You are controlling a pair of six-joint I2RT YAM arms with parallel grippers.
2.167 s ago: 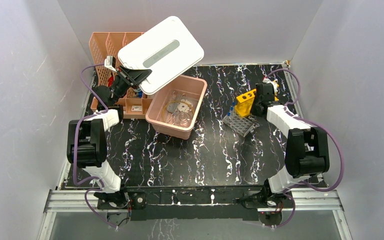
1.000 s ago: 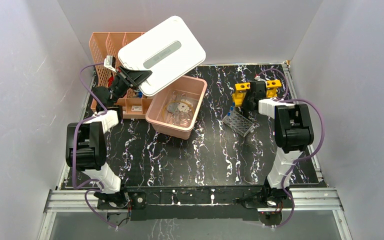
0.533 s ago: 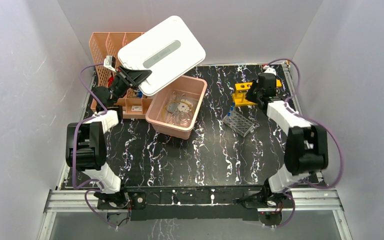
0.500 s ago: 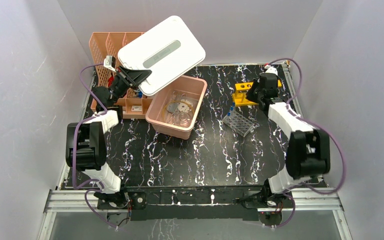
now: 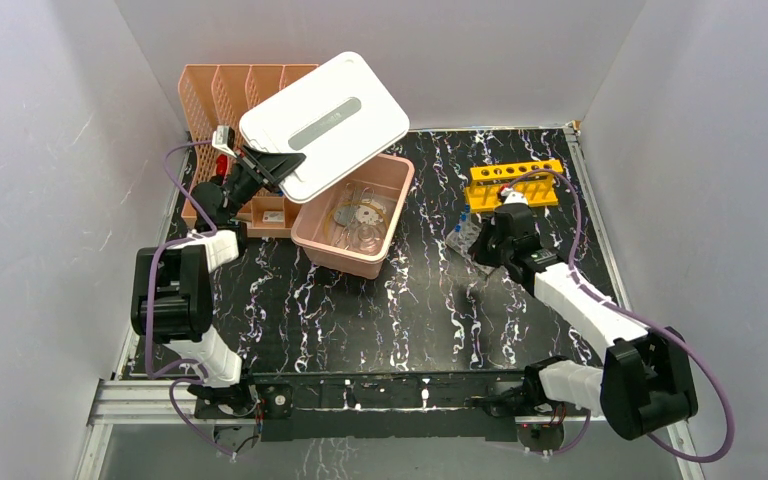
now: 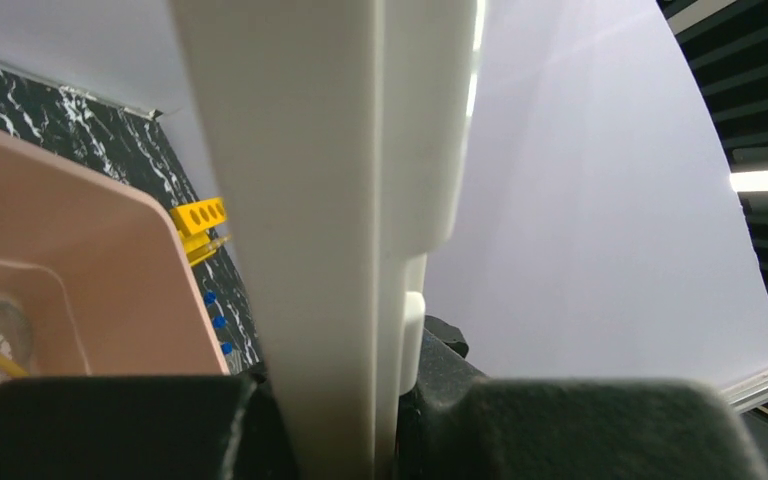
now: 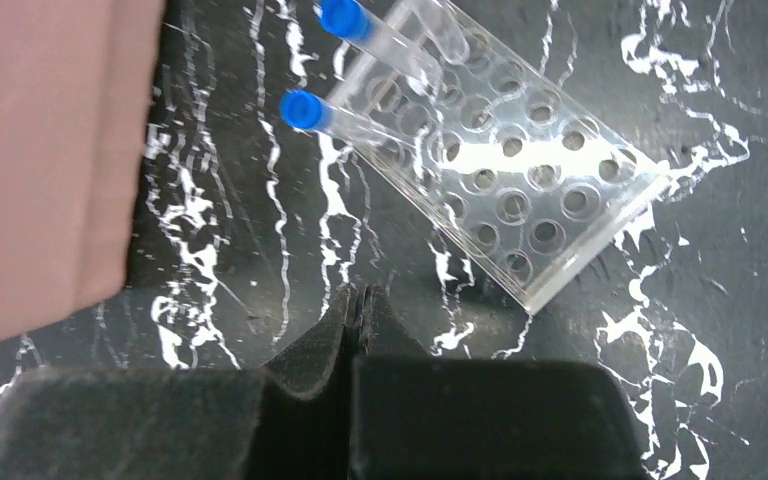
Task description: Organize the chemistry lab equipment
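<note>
White lid [image 5: 325,110] clamped in left gripper [image 5: 278,166], hiding far-left corner of pink tub [image 5: 352,257], right gripper [image 7: 357,300] pressed together, half-hiding clear rack [image 7: 520,190] right of tub.

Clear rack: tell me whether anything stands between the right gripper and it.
Nothing visible does. In the right wrist view the right gripper, shut and empty, is just short of the clear rack, with only bare table between them.

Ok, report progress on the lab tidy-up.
Done: clear glass dishes lie in the pink plastic tub; yellow tube rack sits at the back. In hand: left fingers hold the white plastic lid over the tub. Left: clear tube rack, beside the shut, empty right fingers.
</note>
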